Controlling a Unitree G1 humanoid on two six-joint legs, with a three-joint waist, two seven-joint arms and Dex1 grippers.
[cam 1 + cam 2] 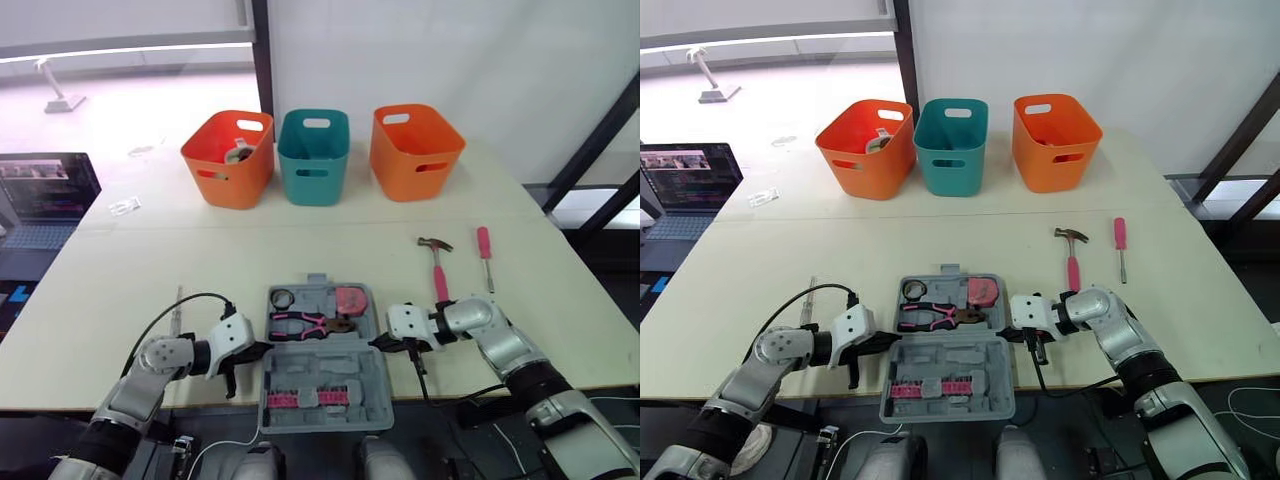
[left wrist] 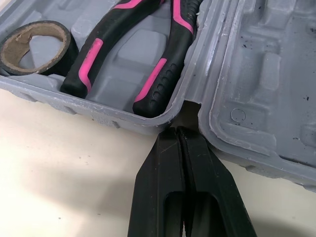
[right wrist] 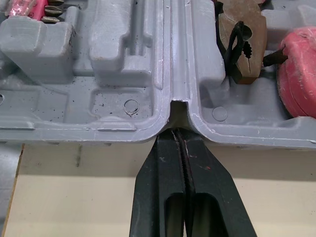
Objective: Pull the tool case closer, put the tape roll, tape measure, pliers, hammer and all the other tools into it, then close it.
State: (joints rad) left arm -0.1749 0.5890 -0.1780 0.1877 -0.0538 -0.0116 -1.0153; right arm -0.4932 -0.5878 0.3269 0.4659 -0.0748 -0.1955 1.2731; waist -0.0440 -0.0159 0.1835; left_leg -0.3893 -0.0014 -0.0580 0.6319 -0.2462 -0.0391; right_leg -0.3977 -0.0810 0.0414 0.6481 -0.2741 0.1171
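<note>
Sitting open at the near edge of the surface [image 1: 150, 280], the tool case [image 1: 325, 355] lies between both hands; left hand [image 2: 183, 133] and right hand [image 3: 178, 136] each have their fingers pressed together, tips in the hinge notch at either side. Pliers [image 1: 305, 323], tape roll [image 1: 282, 297] and tape measure [image 1: 350, 298] are inside; the hammer [image 1: 438, 268] lies outside, towards the right edge and just beyond the right hand, handle nearest, head towards the far edge; the right arm looks nearer. A thin item [image 1: 178, 300] by the left arm is hard to make out.

I'm counting two orange bins [image 1: 228, 180] [image 1: 415, 160], one teal bin [image 1: 314, 165], one tool case [image 1: 330, 365], one pliers [image 1: 300, 324], one tape roll [image 1: 283, 297], one tape measure [image 1: 350, 298], one hammer [image 1: 438, 265], one screwdriver [image 1: 485, 255].
</note>
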